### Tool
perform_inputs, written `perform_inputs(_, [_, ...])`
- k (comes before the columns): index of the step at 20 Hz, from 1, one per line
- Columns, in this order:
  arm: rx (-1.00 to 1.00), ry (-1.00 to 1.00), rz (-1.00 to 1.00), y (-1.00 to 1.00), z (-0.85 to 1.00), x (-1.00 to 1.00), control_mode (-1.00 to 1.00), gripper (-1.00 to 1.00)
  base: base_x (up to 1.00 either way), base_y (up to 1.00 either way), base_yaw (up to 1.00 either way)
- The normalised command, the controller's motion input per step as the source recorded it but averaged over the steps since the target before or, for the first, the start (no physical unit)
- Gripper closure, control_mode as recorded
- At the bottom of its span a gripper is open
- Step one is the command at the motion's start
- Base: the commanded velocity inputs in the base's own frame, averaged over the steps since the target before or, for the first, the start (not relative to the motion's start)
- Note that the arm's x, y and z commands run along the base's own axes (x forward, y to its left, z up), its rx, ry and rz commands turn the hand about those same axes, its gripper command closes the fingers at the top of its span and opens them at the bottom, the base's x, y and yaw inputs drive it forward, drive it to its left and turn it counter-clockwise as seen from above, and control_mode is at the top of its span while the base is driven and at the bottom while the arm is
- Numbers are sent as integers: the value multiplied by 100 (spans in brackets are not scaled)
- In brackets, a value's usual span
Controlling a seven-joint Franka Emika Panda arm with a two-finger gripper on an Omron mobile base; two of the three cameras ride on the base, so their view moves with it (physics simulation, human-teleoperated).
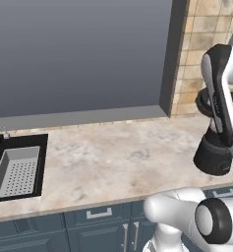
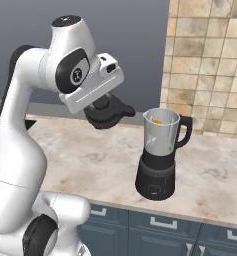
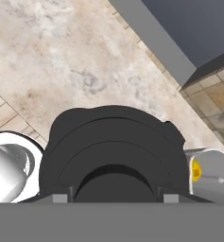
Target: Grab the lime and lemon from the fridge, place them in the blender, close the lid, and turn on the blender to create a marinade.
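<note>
We are looking across a marbled beige counter (image 2: 90,155), smooth and mottled with grey veins, running over blue-grey cabinet fronts (image 2: 155,225) with pale bar handles. Behind the blender, a wall of square tan tiles (image 2: 210,65) is rising, rough-toned and grouted; to the left of the blender a flat grey panel (image 1: 78,54) with a darker frame is standing. Far to the left of the blender, a black sink (image 1: 17,167) is sitting sunk in the counter, and a pale perforated tray is lying inside it.

The blender (image 2: 160,155) is standing on the counter near its front edge: a black tapered base with a round front knob, a clear cylindrical jar above it, a black handle on its right side. The jar's mouth is standing open. Inside the jar we are seeing a small yellow-orange patch, the lemon (image 2: 157,121); it also shows in the hand view (image 3: 195,171). We cannot make out the lime.

Our gripper (image 2: 110,109) is hanging just left of the jar's rim and pinching the lid (image 2: 107,116), a round black cap with stepped rings and a small side tab. The lid is hovering above the counter, apart from the jar.
</note>
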Motion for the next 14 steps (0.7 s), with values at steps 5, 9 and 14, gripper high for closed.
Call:
perform_inputs(5, [0,0,0,-58,43,2,-100,100,0,0,0])
perform_inputs(9, [0,0,0,-51,12,6,-100,100,0,0,0])
perform_inputs(14, [1,0,0,-38,0,7,-100,100,0,0,0])
